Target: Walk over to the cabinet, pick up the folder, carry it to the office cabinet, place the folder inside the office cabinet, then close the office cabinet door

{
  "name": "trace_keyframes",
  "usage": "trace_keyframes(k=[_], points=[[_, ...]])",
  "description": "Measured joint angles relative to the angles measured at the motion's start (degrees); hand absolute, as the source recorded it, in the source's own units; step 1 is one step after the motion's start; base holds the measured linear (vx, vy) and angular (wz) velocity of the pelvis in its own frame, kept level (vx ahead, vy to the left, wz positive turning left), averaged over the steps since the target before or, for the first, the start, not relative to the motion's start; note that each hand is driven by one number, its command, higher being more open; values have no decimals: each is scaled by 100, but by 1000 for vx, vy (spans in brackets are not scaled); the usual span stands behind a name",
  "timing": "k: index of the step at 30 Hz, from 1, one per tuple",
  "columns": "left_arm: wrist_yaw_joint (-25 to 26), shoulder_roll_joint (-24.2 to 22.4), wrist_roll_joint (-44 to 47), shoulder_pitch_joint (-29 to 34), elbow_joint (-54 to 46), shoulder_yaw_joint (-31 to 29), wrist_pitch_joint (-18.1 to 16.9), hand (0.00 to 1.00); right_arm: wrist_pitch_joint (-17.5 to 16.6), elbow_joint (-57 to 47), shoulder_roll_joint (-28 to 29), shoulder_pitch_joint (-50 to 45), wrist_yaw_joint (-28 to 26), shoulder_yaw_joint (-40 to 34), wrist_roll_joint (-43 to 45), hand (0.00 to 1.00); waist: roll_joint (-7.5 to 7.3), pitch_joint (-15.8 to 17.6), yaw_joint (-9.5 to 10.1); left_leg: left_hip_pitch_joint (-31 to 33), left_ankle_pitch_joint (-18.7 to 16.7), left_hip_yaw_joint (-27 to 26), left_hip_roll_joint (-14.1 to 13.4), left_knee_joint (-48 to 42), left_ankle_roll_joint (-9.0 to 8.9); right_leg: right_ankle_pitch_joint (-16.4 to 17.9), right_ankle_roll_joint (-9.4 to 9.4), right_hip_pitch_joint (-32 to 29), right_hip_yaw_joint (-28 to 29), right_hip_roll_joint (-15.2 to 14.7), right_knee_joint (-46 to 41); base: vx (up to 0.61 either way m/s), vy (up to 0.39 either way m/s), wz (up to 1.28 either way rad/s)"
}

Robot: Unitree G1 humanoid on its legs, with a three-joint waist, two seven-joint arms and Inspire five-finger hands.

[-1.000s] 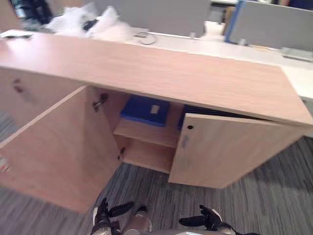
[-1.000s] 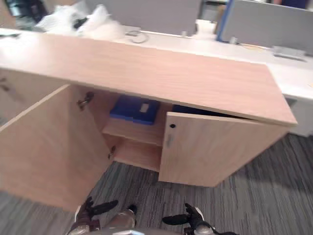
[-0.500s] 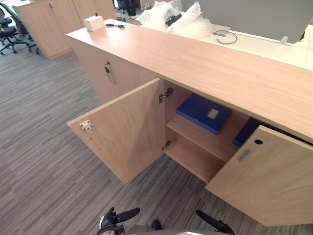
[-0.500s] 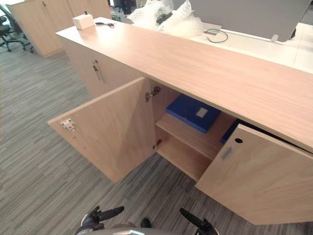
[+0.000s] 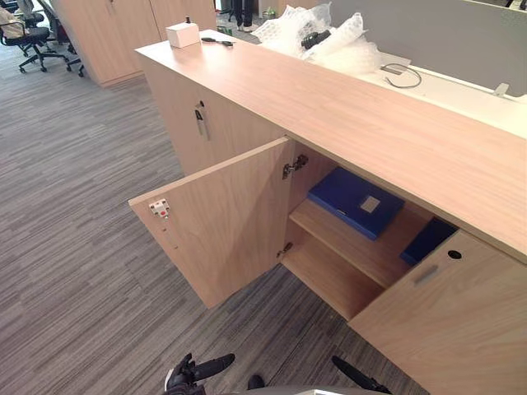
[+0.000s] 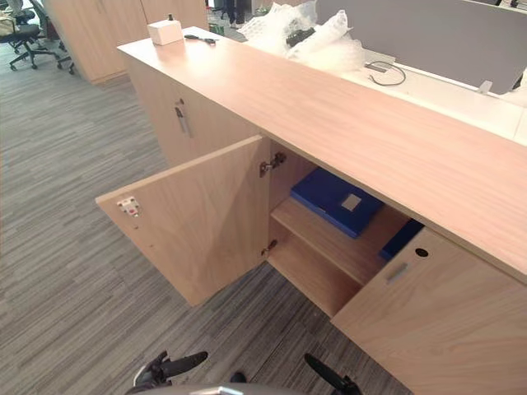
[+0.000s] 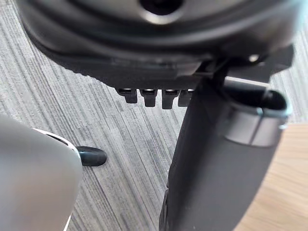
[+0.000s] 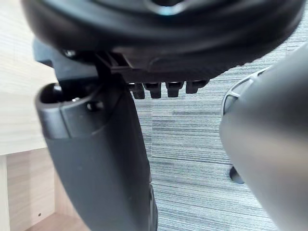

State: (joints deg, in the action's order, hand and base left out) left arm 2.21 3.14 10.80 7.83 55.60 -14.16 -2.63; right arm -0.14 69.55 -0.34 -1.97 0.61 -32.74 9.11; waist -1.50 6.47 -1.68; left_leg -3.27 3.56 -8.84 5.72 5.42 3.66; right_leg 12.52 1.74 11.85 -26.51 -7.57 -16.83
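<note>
Two doors are open on the cabinet (image 5: 370, 107): the left door (image 5: 222, 226) is swung wide and the right door (image 5: 461, 329) is ajar. The blue folder (image 5: 342, 193) lies flat on the upper shelf (image 5: 354, 248) inside. A second blue item (image 5: 426, 239) sits beside it, possibly another folder, half hidden by the right door. The left hand (image 5: 183, 377) and right hand (image 5: 354, 376) are low over the grey striped carpet (image 5: 74, 247), fingers loose and apart, holding nothing. On top are a white box (image 5: 183, 34) and bubble wrap (image 5: 321, 37). There is a chair (image 5: 29, 37) at the back.

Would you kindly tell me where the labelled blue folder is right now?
In the left eye view, the blue folder lies flat on the shelf inside the open cabinet, just right of its open left door.
</note>
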Motion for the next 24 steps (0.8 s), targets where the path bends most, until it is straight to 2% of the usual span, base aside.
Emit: trace_keyframes(k=[2, 4, 6, 10, 11, 14, 19, 21, 22, 23, 24], points=[[-51, -18, -17, 177, -471, -213, 95, 100, 5, -4, -9, -47, -1, -28, -2, 100, 31, 19, 0, -1, -8, -9, -12, 2, -13, -9, 12, 43, 3, 32, 97, 11, -52, -6], [-100, 16, -17, 166, -713, -773, 184, 100, 11, -14, -14, -103, -6, -120, -6, 100, 77, 32, 4, 6, -23, -51, -50, 3, -36, -40, 1, 62, 31, 84, 204, 10, -61, -11], [-58, 363, -71, -35, -779, -1437, 331, 100, 33, -15, -27, -178, -33, -231, -8, 100, 124, 49, 14, -21, -62, -159, -115, 3, -92, -76, -35, 103, 94, 152, 333, 8, -57, -23], [124, 1282, -428, -488, -806, -1859, 439, 100, 103, -42, -50, -409, -46, -242, -10, 100, 166, 25, 35, -45, -70, -250, -191, 3, -104, -90, -41, 134, 175, 231, 434, 17, -62, -17], [156, 1602, -510, -667, -808, -1882, 442, 100, 124, -64, -57, -479, -54, -273, -10, 100, 184, 18, 41, -55, -76, -265, -212, 3, -113, -95, -51, 140, 197, 253, 442, 42, -77, -11], [205, 2174, -880, -1071, -927, -1851, 447, 100, 132, -135, -65, -645, -68, -274, -11, 100, 241, -27, 71, -76, -88, -291, -259, 1, -128, -122, -95, 140, 255, 302, 441, 44, -56, -7], [231, 2721, -1495, -1554, -1071, -1542, 445, 100, 127, -137, -82, -692, -139, -266, -9, 100, 258, -45, 116, -167, -87, -309, -399, -30, -130, -222, -261, 132, 400, 427, 318, 56, -64, -4], [241, 2828, -1607, -1672, -1120, -1307, 451, 100, 119, -185, -95, -746, -214, -258, -5, 100, 335, -82, 107, -191, -86, -293, -556, -35, -129, -253, -325, -80, 554, 497, -104, 47, -81, -4], [248, 2835, -1614, -1714, -1163, -1191, 452, 100, 109, -202, -141, -769, -265, -226, -5, 100, 399, -106, 110, -181, -79, -290, -682, -36, -139, 106, -346, -210, 657, 551, -137, 4, -98, -7], [249, 2841, -1634, -1761, -1244, -1036, 470, 100, 112, -234, -180, -776, -295, -134, -2, 100, 437, -117, 113, -178, -49, -277, -794, -36, -188, 331, -340, -287, 663, 571, 346, -42, -129, -4], [228, 2868, -1628, -1787, -1464, -796, 476, 100, 106, -237, -174, -800, -294, -25, -3, 100, 338, -137, 135, -173, -44, -285, -779, -35, -301, -113, -263, -336, 673, 476, 989, -73, -116, -1]])
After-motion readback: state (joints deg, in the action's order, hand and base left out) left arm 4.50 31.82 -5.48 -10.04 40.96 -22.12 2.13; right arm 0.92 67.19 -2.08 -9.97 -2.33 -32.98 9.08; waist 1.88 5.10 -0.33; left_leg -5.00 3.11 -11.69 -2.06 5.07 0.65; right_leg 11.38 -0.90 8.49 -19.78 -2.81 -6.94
